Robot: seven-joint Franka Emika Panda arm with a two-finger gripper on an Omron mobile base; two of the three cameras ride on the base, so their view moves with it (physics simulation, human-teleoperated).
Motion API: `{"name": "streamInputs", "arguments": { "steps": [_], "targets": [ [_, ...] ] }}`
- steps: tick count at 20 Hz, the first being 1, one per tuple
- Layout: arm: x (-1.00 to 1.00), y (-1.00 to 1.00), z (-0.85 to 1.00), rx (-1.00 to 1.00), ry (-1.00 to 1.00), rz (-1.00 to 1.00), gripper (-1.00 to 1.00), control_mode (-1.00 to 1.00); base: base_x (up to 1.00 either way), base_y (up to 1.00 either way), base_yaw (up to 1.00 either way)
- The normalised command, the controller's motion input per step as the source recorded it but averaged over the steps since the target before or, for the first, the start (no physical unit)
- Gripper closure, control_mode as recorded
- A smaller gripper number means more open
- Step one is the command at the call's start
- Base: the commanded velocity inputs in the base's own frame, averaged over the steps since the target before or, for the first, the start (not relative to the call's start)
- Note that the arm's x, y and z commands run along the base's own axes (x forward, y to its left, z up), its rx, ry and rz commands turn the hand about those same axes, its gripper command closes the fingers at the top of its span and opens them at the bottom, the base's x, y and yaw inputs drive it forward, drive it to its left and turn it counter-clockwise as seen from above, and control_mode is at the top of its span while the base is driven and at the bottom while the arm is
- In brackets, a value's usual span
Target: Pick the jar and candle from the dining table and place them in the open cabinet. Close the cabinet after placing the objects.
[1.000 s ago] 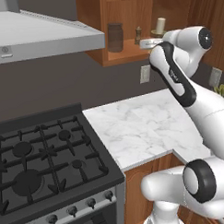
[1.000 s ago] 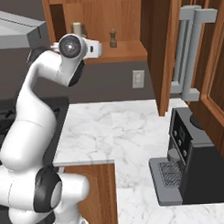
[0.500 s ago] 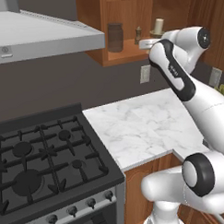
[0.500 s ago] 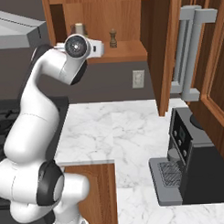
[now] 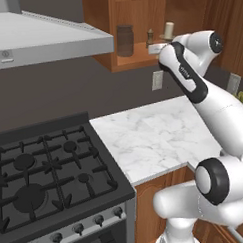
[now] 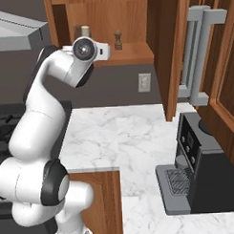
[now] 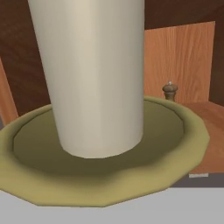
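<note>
Hand view: candle (image 7: 94,74) held in gripper.

A black gas stove (image 5: 46,182) sits beneath a grey range hood (image 5: 45,42). At three o'clock on the marble counter (image 6: 134,137) stands a dark coffee machine (image 6: 197,173); a small pepper mill (image 6: 118,40) stands at twelve.

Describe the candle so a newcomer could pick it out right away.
Look up at the open brown wall cabinet right of the range hood; on its bottom shelf stand two things. The candle is to their right in the left base view, held in the robot's gripper. It is a cream pillar on a brass-gold dish, unlike the grey jar and the small dark pepper mill.
</note>
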Motion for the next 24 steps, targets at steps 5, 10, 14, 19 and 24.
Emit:
{"name": "streamInputs", "arguments": {
  "steps": [5, 10, 14, 19, 24],
  "targets": [
    [0.29, 0.00, -0.08, 0.00, 0.00, 0.01, 1.00, -1.00, 0.00, 0.00, 0.00],
    [0.29, 0.00, -0.07, 0.00, 0.00, 0.01, 1.00, -1.00, 0.00, 0.00, 0.00],
    [0.32, 0.00, -0.07, 0.00, 0.00, 0.00, 1.00, -1.00, 0.00, 0.00, 0.00],
    [0.32, 0.00, -0.11, 0.00, 0.00, 0.00, 1.00, -1.00, 0.00, 0.00, 0.00],
    [0.30, 0.00, -0.12, 0.00, 0.00, 0.00, 1.00, -1.00, 0.00, 0.00, 0.00]
  ]
}}
